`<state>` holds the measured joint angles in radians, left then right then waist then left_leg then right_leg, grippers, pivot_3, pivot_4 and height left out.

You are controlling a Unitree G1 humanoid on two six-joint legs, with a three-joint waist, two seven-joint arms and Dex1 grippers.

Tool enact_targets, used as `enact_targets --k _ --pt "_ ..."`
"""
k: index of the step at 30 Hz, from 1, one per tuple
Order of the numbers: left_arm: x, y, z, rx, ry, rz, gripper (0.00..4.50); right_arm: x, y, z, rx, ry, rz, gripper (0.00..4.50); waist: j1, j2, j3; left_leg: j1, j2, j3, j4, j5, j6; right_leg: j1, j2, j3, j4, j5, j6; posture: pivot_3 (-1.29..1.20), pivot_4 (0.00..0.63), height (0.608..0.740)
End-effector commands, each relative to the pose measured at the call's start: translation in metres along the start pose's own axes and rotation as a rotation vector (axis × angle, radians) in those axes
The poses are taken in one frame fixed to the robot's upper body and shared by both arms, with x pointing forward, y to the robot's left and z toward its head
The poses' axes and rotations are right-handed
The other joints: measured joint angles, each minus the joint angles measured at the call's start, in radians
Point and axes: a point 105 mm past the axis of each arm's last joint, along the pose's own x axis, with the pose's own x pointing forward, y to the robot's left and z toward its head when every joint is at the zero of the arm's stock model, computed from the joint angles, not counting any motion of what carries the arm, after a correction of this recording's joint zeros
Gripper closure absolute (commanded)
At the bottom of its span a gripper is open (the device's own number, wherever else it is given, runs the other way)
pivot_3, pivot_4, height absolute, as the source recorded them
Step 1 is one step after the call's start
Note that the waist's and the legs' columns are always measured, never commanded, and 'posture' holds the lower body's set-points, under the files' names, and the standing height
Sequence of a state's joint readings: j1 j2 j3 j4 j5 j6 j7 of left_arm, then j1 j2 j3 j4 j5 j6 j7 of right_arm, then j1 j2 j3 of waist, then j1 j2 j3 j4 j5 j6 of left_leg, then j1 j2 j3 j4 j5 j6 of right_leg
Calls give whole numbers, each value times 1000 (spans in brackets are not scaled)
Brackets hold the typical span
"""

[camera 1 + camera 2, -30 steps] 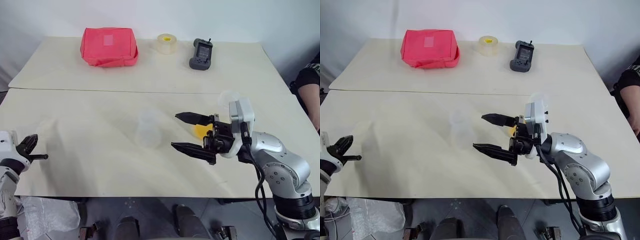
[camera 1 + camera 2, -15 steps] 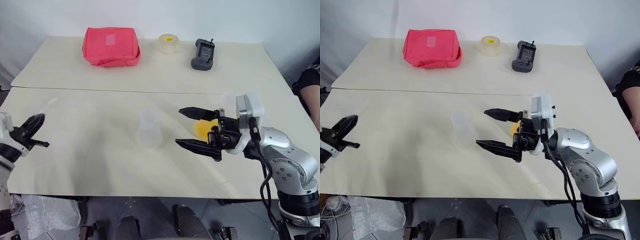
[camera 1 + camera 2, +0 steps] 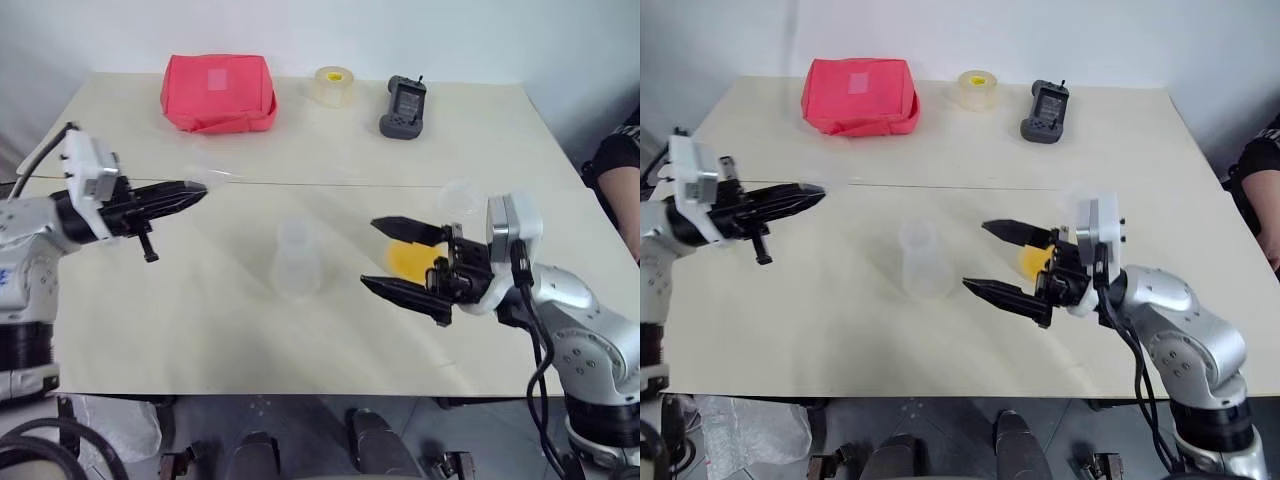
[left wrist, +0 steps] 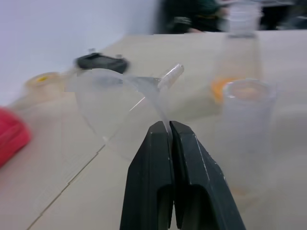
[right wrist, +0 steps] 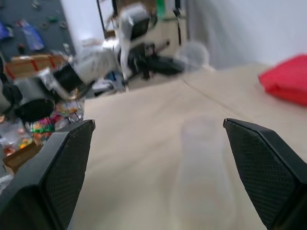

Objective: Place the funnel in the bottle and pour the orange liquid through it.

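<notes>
the funnel is seen as clear, colourless plastic, with a wide round mouth tapering to a narrow stem, tilted with the stem pointing up and away. it is pinched by its rim between the closed black fingers of the left gripper and held in the air above the left part of the table. in the head views it is barely made out at the fingertips. the bottle, transparent and wide at the base with a slimmer neck, stands upright near the table's middle, apart from both grippers. the orange liquid is seen in a clear container just behind the right gripper, whose jaws are spread wide and hold nothing, pointed toward the bottle. at the far edge are lined up a red pouch, a tape roll and a dark handheld device. a person's arm is seen at the right edge.
</notes>
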<state>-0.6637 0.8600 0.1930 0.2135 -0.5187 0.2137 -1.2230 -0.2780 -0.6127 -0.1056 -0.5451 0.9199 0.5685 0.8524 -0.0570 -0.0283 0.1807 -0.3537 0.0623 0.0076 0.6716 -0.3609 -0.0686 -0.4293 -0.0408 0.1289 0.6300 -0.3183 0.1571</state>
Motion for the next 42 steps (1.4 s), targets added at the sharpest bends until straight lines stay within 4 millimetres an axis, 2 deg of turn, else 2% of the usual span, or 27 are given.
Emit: enact_targets --k 1,4,14,25,29,35,42 --pt "12 -2 12 58 13 -138 4473 -1 9 4 -67 -7 -16 0 -2 1 1 0 0 0 2 0 1 0 0 0 0 0 0 0 150 740" --pt "22 -2 17 105 37 -242 4473 -6 12 -5 -78 26 -47 0 0 2 2 -1 0 0 6 -1 2 0 0 0 2 0 0 0 150 740" --pt "39 1 27 362 110 -382 4473 -15 16 -18 -92 32 -105 0 4 3 2 0 0 0 12 -1 3 1 1 1 9 0 0 0 150 740" --pt "42 -5 29 521 225 -492 4473 -20 7 -22 -95 24 -155 0 4 3 2 0 0 0 12 -1 3 1 1 1 9 0 0 0 150 740" --pt "47 -4 35 546 209 -504 4473 -18 7 -22 -96 19 -155 0 4 3 2 0 0 0 12 -2 3 1 1 1 10 0 0 0 150 740" --pt "45 -5 31 580 258 -530 4473 -17 5 -21 -102 14 -161 0 3 3 2 0 0 0 12 -1 3 1 1 1 11 0 0 0 150 740" --pt "41 -10 36 633 291 -565 4473 -16 1 -21 -103 15 -169 0 4 3 2 1 0 0 13 -1 3 1 1 1 11 0 0 0 150 740"
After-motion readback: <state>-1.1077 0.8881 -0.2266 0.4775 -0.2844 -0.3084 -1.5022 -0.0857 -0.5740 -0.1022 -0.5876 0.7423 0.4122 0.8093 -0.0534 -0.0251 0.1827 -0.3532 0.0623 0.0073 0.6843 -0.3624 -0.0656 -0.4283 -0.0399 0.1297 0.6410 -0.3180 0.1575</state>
